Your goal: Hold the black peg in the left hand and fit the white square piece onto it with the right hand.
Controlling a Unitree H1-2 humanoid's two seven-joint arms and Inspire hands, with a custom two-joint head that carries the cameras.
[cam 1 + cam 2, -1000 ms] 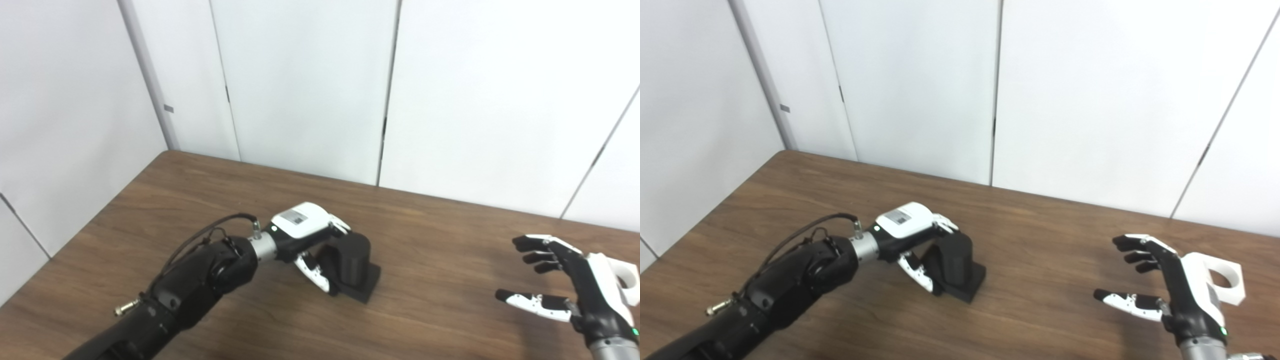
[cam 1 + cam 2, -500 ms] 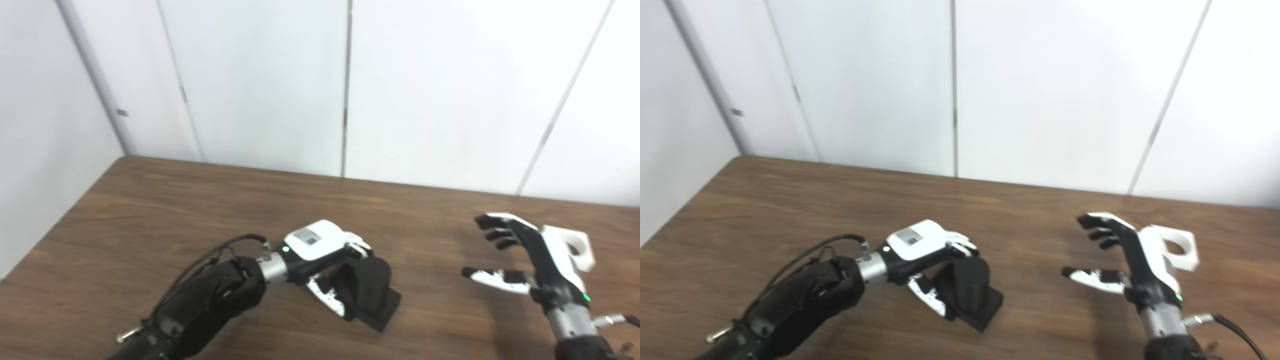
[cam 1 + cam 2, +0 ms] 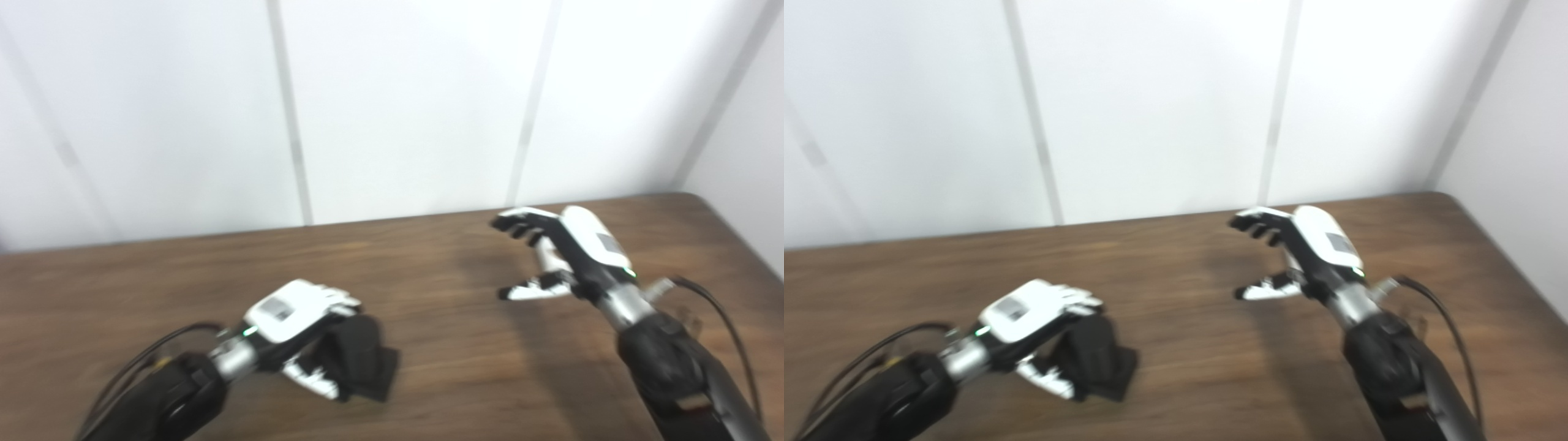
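The black peg (image 3: 362,360), a dark cylinder on a square base, stands on the brown table (image 3: 459,373) at the lower left. My left hand (image 3: 295,318) is wrapped around it, fingers over its top and thumb against its side. My right hand (image 3: 560,254) is open and empty to the right of the peg, fingers spread and pointing left, held above the table. The white square piece is mostly hidden by my right hand in both views. Both views are blurred.
White wall panels (image 3: 398,110) stand behind the table's far edge. The table's right edge (image 3: 735,236) and far right corner are in view. A cable (image 3: 723,318) runs along my right forearm.
The camera has swung right, so the whole picture has shifted left and blurred. The white square piece seen behind my right hand is now mostly hidden. My left hand stays on the peg.
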